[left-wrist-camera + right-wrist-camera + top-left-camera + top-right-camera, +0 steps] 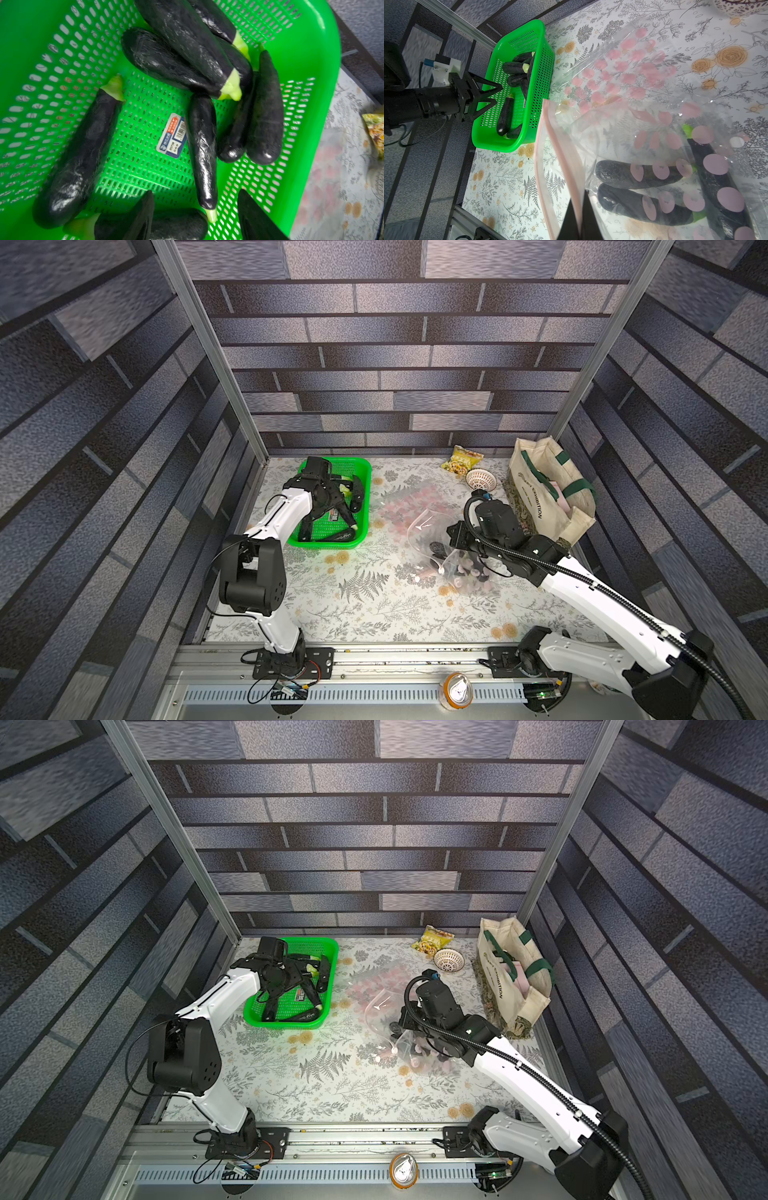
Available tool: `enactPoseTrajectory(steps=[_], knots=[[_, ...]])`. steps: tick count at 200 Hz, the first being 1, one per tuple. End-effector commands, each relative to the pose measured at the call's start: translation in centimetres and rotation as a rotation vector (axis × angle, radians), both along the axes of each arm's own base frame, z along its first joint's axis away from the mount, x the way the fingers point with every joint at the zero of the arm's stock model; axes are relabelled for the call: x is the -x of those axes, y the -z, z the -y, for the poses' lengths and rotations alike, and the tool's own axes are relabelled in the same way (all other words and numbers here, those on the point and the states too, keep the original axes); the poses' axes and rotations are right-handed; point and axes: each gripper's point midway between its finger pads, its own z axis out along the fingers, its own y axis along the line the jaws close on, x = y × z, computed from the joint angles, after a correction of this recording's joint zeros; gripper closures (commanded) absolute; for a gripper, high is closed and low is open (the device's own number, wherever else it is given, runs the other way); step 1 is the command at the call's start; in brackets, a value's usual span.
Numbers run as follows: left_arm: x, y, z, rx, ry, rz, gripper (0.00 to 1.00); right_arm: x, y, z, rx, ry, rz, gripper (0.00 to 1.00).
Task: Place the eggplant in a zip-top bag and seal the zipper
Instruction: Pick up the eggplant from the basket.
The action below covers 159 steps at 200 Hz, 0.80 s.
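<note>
Left gripper (499,94): jaws spread, nothing clamped, hanging over the green basket (362,493). The basket sits upper left on the floral tablecloth (365,614) in both top views, with several loose eggplants (202,149) in it.

Right gripper (580,222): clenched on the pink zipper strip (538,166) of the zip-top bag (643,116). That edge is lifted and the mouth gapes, unsealed. The bag is right of centre in the top views. Three eggplants (633,174) lie inside it, lower right in the right wrist view. Pink-dotted plastic lies flat behind it; same bag or another, can't tell.

Upper right of the table: tote bag (540,489), snack packet (463,458), small white bowl (481,480).
</note>
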Motion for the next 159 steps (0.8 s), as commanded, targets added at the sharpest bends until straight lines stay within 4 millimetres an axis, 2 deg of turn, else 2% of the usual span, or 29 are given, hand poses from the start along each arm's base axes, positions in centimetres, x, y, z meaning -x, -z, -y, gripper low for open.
enactPoseTrajectory(steps=[1,47,90,119,139,159], knots=[[-1.4,0.6,0.0,-0.006,0.023,-0.017,0.35,0.2,0.8,0.6,0.033,0.002,-0.014,1.0],[-4.1,3.9,1.4,0.006,0.065,-0.077,0.35,0.2,1.3,0.8,0.047,0.008,-0.023,1.0],[-5.1,7.1,1.4,-0.05,0.071,-0.162,0.36,0.1,1.3,0.8,0.057,0.009,-0.021,1.0],[-5.3,8.8,0.8,-0.091,0.066,-0.198,0.47,0.1,1.3,1.0,0.065,0.012,-0.018,1.0],[-5.3,8.2,0.1,-0.145,0.068,-0.191,0.59,0.0,1.3,1.1,0.067,0.016,-0.015,1.0],[-5.1,4.6,0.2,-0.167,0.076,-0.126,0.62,0.0,1.1,1.2,0.064,0.019,-0.01,1.0]])
